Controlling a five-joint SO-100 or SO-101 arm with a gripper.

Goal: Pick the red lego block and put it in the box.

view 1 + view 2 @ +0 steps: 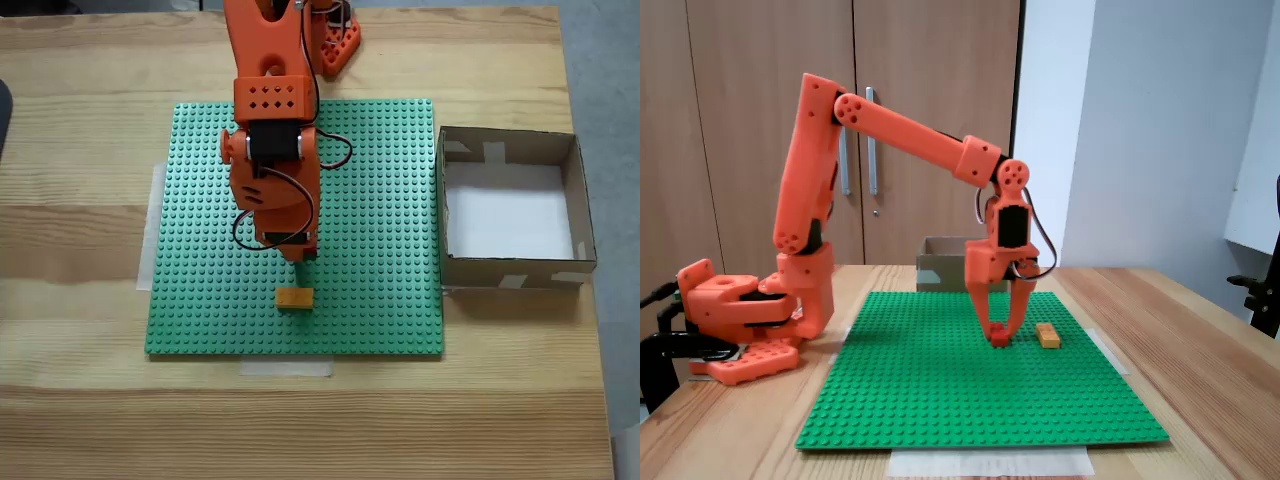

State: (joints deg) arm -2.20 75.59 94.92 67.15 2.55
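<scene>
The hand (pixel 999 335) points straight down with its fingers on either side of the red lego block (pixel 997 336), which sits on the green baseplate (pixel 940 400); whether they grip it yet cannot be told. A yellow-orange brick (pixel 294 298) lies just beside, toward the baseplate's near edge in a fixed view. The box (pixel 580 200) stands beyond the baseplate's right edge, at the bench (pixel 80 400) edge.

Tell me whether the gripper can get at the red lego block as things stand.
Yes: the gripper is down on the baseplate with its fingers either side of the red lego block; the yellow brick sits clear.
</scene>
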